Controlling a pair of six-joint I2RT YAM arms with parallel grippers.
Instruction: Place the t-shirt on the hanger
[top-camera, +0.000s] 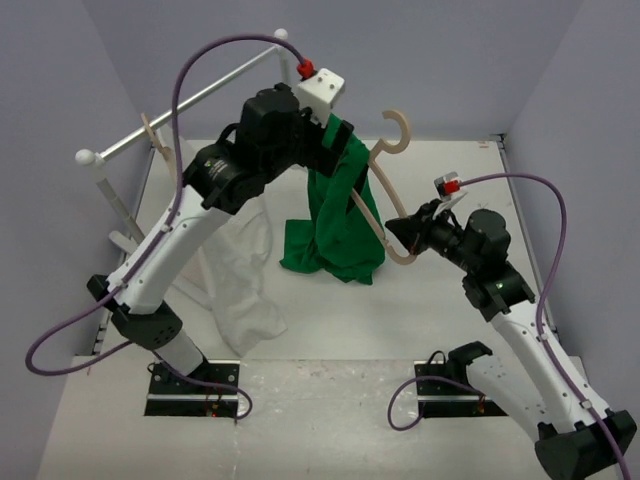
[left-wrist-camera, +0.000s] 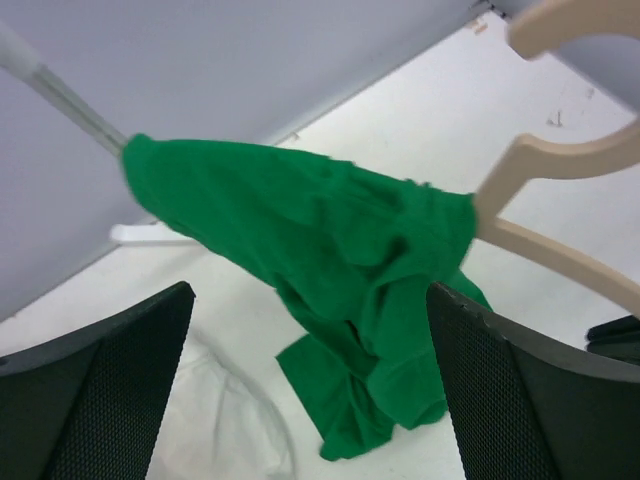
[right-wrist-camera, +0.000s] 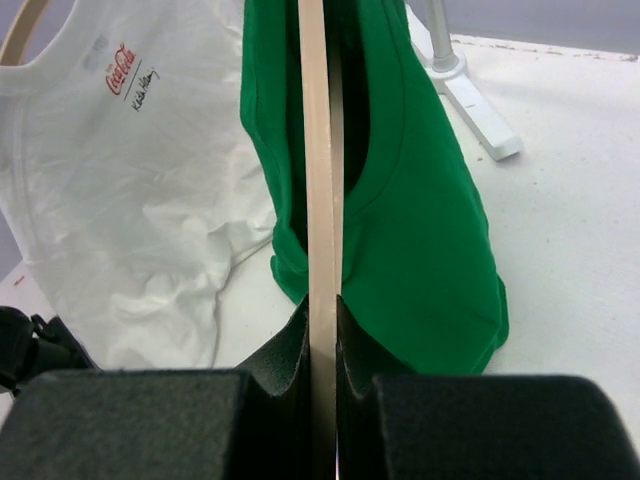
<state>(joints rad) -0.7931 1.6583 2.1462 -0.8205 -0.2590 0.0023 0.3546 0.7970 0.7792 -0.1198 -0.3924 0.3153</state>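
Note:
The green t-shirt (top-camera: 335, 215) hangs bunched over one shoulder of the beige hanger (top-camera: 373, 200), and its lower end rests on the table. My right gripper (top-camera: 408, 235) is shut on the other end of the hanger and holds it tilted above the table. In the right wrist view the fingertips (right-wrist-camera: 300, 345) pinch the hanger (right-wrist-camera: 318, 150) edge-on, with the t-shirt (right-wrist-camera: 420, 200) draped around it. My left gripper (top-camera: 325, 150) is open at the shirt's upper end. In the left wrist view its gripper (left-wrist-camera: 310, 400) is empty, with the t-shirt (left-wrist-camera: 330, 240) and hanger (left-wrist-camera: 560, 160) beyond.
A white garment (top-camera: 245, 280) with a small red logo (right-wrist-camera: 118, 55) hangs on another hanger from the white rack rail (top-camera: 190, 105) at the left, trailing onto the table. The rack's foot (right-wrist-camera: 470, 90) stands behind the shirt. Grey walls enclose the table.

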